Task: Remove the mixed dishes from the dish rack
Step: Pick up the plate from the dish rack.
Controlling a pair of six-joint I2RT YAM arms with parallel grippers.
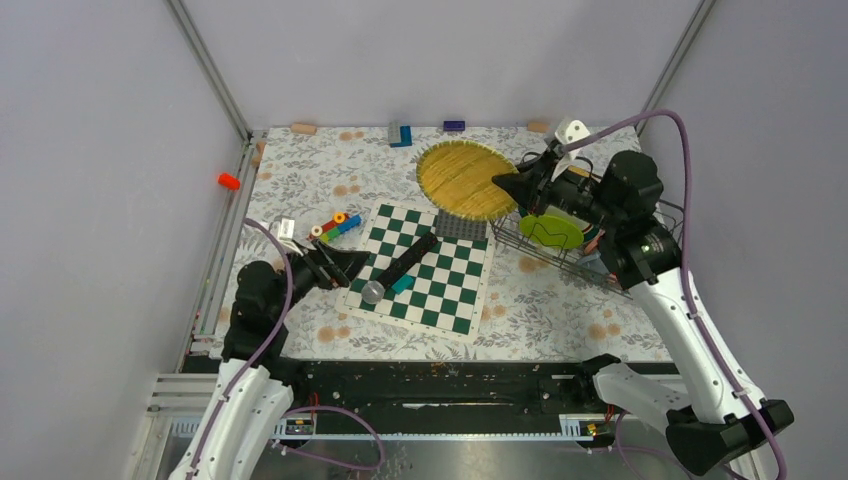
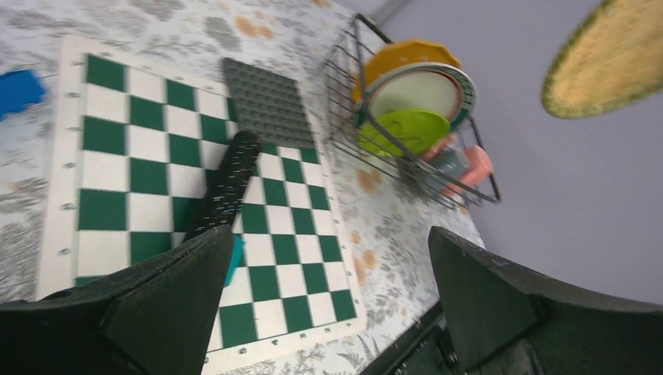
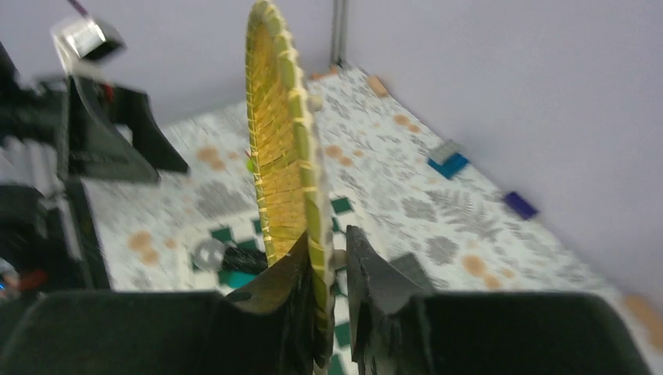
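My right gripper [image 1: 520,186] is shut on the rim of a round yellow woven plate [image 1: 465,180] with a green edge, and holds it in the air over the table's back middle. In the right wrist view the plate [image 3: 285,156] stands edge-on between my right gripper's [image 3: 328,266] fingers. The black wire dish rack [image 1: 520,245] sits at the right under that arm. In the left wrist view the rack [image 2: 414,168] holds an orange plate [image 2: 403,56], a white dish [image 2: 414,92], a lime green dish [image 2: 403,129] and pink and grey mugs [image 2: 473,168]. My left gripper [image 1: 345,268] is open and empty at the chessboard's left edge.
A green-and-white chessboard [image 1: 425,270] lies mid-table with a black stick with a silver head [image 1: 405,262] and a teal block on it. A dark grey studded plate [image 1: 462,226] lies at its far corner. Coloured toy blocks [image 1: 335,226] lie to the left. Small blocks line the back wall.
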